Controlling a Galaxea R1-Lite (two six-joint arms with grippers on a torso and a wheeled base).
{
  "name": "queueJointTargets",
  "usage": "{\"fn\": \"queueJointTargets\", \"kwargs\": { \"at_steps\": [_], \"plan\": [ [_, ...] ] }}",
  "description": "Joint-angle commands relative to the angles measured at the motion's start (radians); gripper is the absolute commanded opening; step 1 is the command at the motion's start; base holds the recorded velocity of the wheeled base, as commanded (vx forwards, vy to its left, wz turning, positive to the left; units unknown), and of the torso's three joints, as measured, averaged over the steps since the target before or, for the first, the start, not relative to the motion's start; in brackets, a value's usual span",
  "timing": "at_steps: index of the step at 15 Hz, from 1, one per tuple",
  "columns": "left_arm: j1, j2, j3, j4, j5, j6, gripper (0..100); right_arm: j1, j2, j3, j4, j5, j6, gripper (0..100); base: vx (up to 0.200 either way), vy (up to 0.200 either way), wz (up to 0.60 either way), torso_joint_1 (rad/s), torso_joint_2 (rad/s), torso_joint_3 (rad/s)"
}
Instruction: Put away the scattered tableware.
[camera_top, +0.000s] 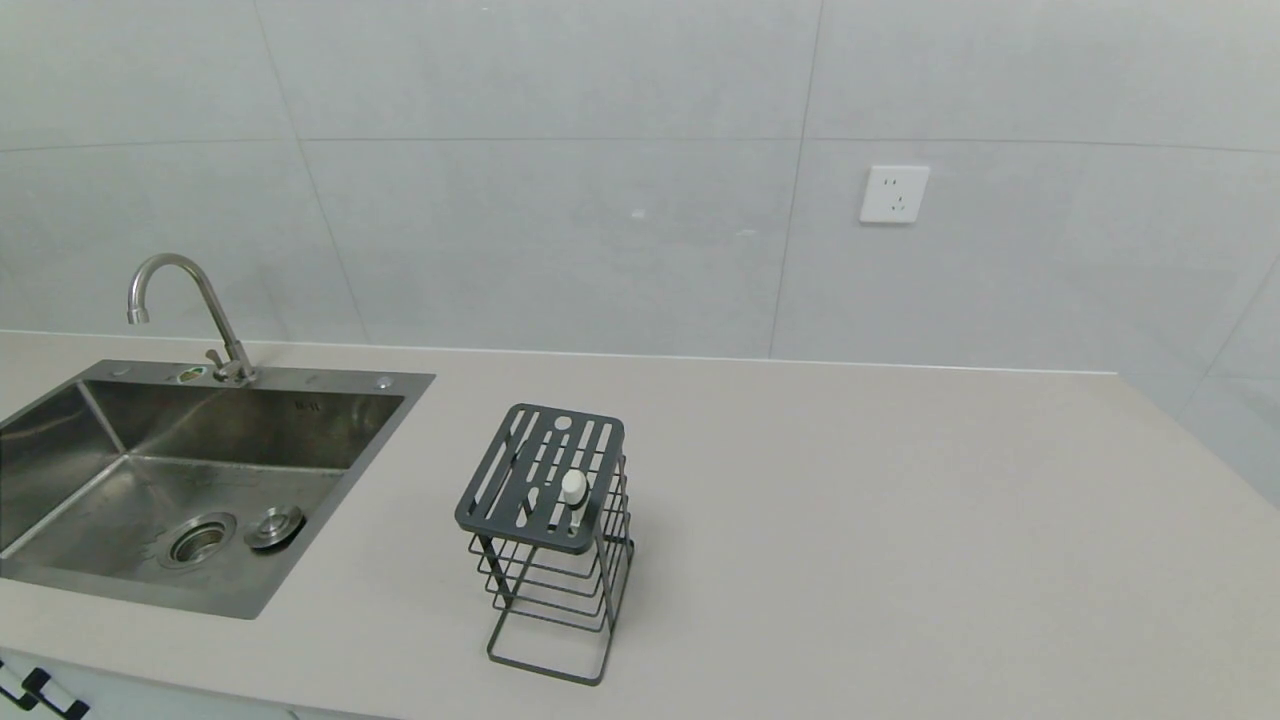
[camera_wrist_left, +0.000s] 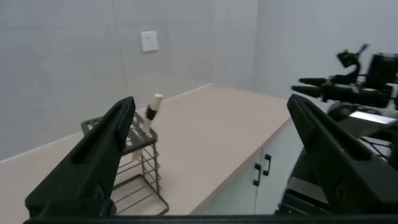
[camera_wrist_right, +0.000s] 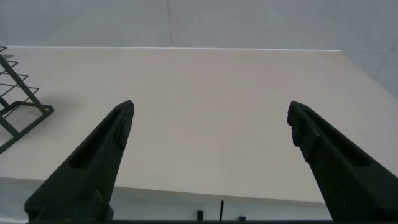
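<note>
A dark wire utensil rack (camera_top: 548, 540) with a slotted top plate stands on the beige countertop (camera_top: 850, 520), right of the sink. A utensil with a white handle (camera_top: 573, 490) sticks up through one slot. In the left wrist view the rack (camera_wrist_left: 140, 168) and the white handle (camera_wrist_left: 153, 107) lie beyond my left gripper (camera_wrist_left: 208, 155), which is open and holds nothing. My right gripper (camera_wrist_right: 211, 158) is open over bare countertop near the front edge, with the rack's foot (camera_wrist_right: 22, 112) off to one side.
A steel sink (camera_top: 180, 480) with a curved faucet (camera_top: 185, 310) is set into the counter at the left. A wall socket (camera_top: 894, 194) sits on the tiled wall behind. White cabinet doors with dark handles (camera_wrist_left: 264, 169) lie below the counter's front edge.
</note>
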Motion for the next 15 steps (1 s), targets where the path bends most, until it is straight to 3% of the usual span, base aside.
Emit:
{"fn": "queueJointTargets", "kwargs": {
  "at_steps": [1,2,3,5,6,7,8,15],
  "plan": [
    [-0.005,-0.144,0.037,0.206,0.217,0.108,100,0.0,0.002,0.0,0.001,-0.002,0.0,100,0.0,0.0,0.0,0.0,0.0,0.0],
    [-0.005,-0.144,0.037,0.365,0.422,0.24,100,0.0,0.002,-0.001,0.001,-0.004,0.002,100,0.0,0.0,0.0,0.0,0.0,0.0],
    [-0.005,-0.144,0.037,0.508,0.574,0.353,100,0.0,0.002,-0.001,0.001,-0.007,0.002,100,0.0,0.0,0.0,0.0,0.0,0.0],
    [-0.005,-0.144,0.037,0.609,0.792,0.429,100,0.0,0.002,-0.001,0.001,-0.05,0.003,100,0.0,0.0,0.0,0.0,0.0,0.0],
    [-0.005,-0.144,0.037,0.623,0.846,0.399,100,0.0,0.002,0.0,0.001,-0.051,0.003,100,0.0,0.0,0.0,0.0,0.0,0.0],
    [-0.005,-0.144,0.037,0.621,0.846,0.367,100,0.0,0.0,-0.001,-0.001,-0.051,0.002,100,0.0,0.0,0.0,0.0,0.0,0.0],
    [-0.006,-0.144,0.037,0.623,0.843,0.355,100,0.0,0.0,0.0,0.001,-0.045,0.005,100,0.0,0.0,0.0,0.0,0.0,0.0],
    [-0.005,-0.144,0.037,0.623,0.846,0.355,100,0.0,0.002,-0.001,0.001,-0.042,0.005,100,0.0,0.0,0.0,0.0,0.0,0.0]
  ]
}}
